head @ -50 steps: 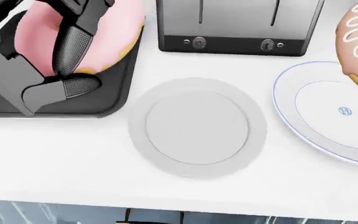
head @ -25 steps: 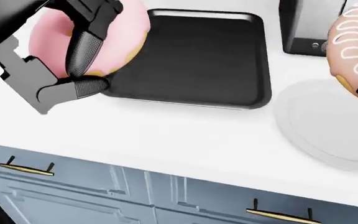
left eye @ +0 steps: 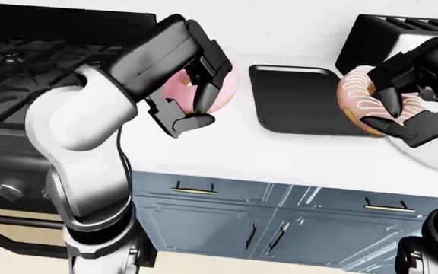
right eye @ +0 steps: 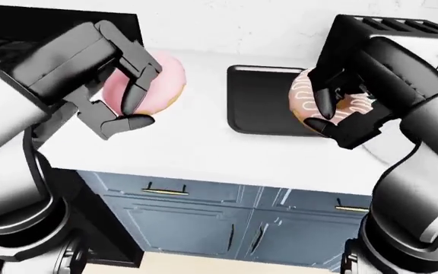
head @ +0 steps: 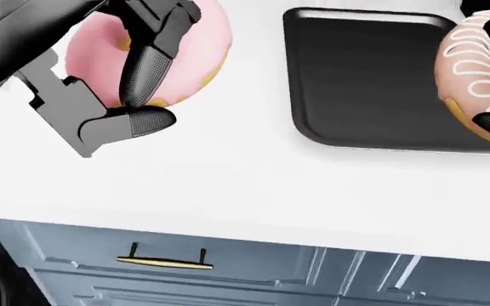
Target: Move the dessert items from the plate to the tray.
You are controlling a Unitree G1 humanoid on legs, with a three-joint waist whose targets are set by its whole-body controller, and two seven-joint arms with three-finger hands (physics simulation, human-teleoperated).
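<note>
The left hand (head: 139,89) is clenched round a plain pink doughnut (head: 185,54), two dark fingers (head: 143,73) pressed across its icing and a third beneath. It holds the doughnut in the air above the bare white counter (head: 245,185), to the left of the black tray (head: 364,76) in the head view and well clear of its rim. The right hand (right eye: 341,100) grips a second doughnut (left eye: 371,105), pink with white squiggles, at the tray's right edge, seemingly above it rather than resting on it.

Over the last second the whole head view has slid: the toaster (left eye: 402,37) and both plates have dropped out of it, the tray has travelled from the left of the picture to the right, and blue cabinet doors (head: 228,274) with brass handles now fill the bottom. That is the camera turning, not the tray moving. The hands hold the same grips as before.

Both doughnuts are off the plate, so what probably remains is bringing the left one rightward over the tray and setting each down.
</note>
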